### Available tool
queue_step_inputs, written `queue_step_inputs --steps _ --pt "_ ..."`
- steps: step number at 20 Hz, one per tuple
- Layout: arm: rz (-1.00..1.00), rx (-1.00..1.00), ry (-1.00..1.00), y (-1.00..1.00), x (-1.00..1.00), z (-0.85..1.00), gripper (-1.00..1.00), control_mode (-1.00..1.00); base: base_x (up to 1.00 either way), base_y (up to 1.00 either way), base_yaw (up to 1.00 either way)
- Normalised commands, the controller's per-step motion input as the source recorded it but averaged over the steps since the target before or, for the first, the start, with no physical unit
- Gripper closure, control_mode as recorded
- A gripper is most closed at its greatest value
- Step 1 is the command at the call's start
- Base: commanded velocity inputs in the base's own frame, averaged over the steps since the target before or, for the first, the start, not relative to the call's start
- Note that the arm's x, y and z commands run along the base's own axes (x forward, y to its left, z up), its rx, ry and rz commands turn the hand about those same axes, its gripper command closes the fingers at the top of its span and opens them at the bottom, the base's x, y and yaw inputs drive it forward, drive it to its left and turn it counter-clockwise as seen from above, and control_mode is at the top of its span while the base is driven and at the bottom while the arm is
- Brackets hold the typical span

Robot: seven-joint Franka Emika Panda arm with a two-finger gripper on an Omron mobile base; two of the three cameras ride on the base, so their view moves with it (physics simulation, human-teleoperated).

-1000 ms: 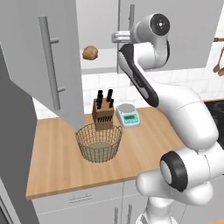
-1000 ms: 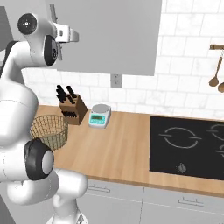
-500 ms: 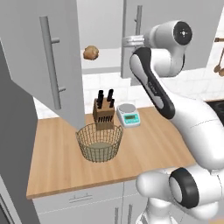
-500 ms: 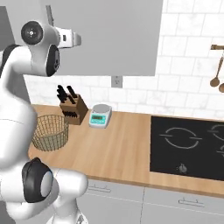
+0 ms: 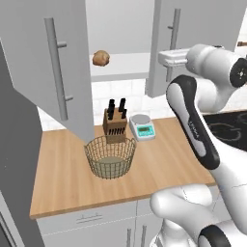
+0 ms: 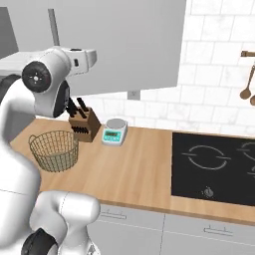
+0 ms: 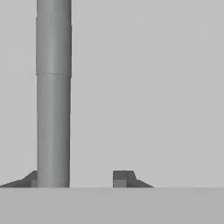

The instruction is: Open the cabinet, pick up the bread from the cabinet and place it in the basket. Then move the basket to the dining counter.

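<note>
Fingers [image 7: 81, 177] parted, gripping nothing; the smooth round grey handle [image 7: 53, 94] stands between the fingers, close to one of them. Right door [image 5: 193, 43] ajar, left door [image 5: 46, 62] swung wide: opening is still under way. Left and beyond: lumpy golden bread [image 5: 101, 58] on the pale shelf, not yet picked. Below: empty wire-mesh basket [image 5: 110, 157] on the wood worktop [image 5: 62, 178], not yet moved.

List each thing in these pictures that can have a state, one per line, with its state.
Cabinet: left door swung open, right door ajar.
Bread: lying on the cabinet shelf.
Basket: upright on the counter, empty.
Claw: open, one finger beside the door handle.
</note>
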Motion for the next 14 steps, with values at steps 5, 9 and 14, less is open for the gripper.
queue_step_inputs --steps 5,9,14 --pt "0.0 0.0 -0.06 -1.0 -0.63 0.0 1.0 -1.0 0.0 0.0 0.0" --pt "0.0 0.0 -0.02 -1.0 -0.67 0.0 1.0 -1.0 0.0 0.0 0.0" --pt "0.0 0.0 0.0 -1.0 -0.71 0.0 1.0 -1.0 0.0 0.0 0.0"
